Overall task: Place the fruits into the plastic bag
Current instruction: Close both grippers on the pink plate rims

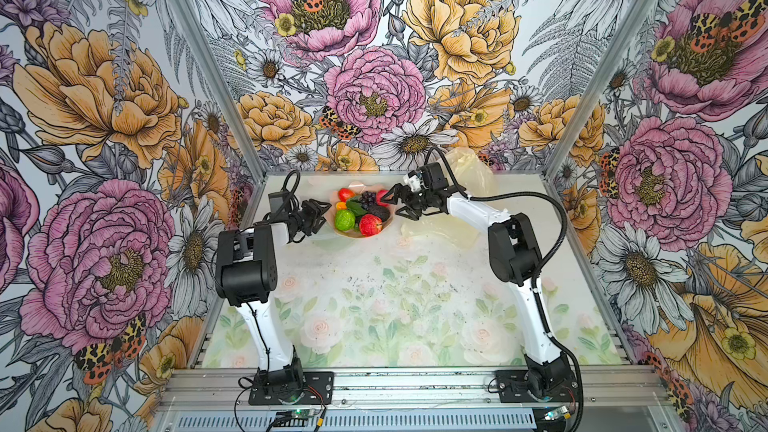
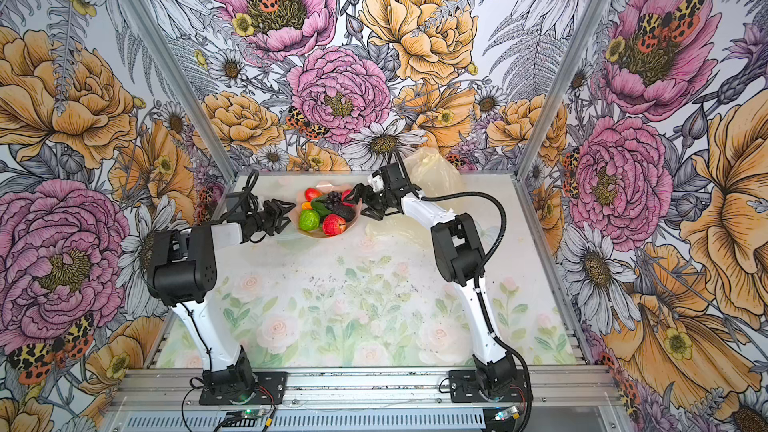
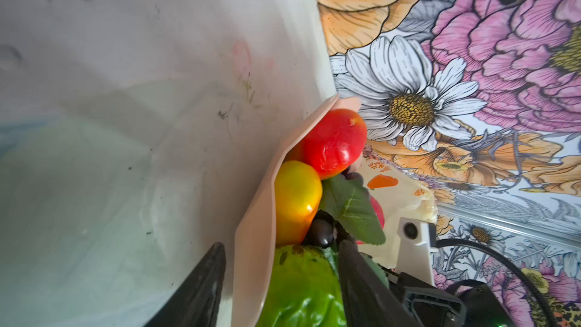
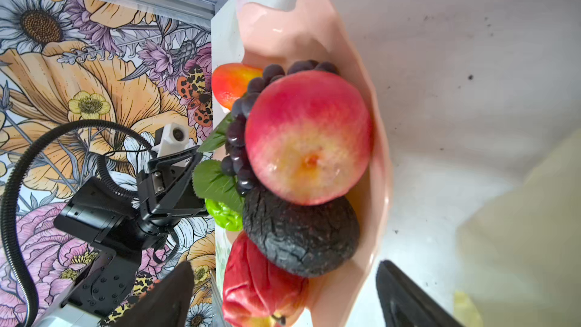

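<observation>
fruits point(image 1: 361, 210) in pink bowl point(image 1: 351, 235), bag point(image 1: 473, 172) nr

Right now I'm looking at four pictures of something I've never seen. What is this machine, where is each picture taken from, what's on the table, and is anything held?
These are two robot arms mounted at the near edge of a table, each ending in a two-fingered claw. Two pictures look down from one overhead camera pair; the other two come from a camera on each wrist. On the table stands a pink bowl of toy fruits, with a pale plastic bag by the right arm. The left claw and the right claw sit at opposite sides of the bowl, both open, holding nothing.
</observation>
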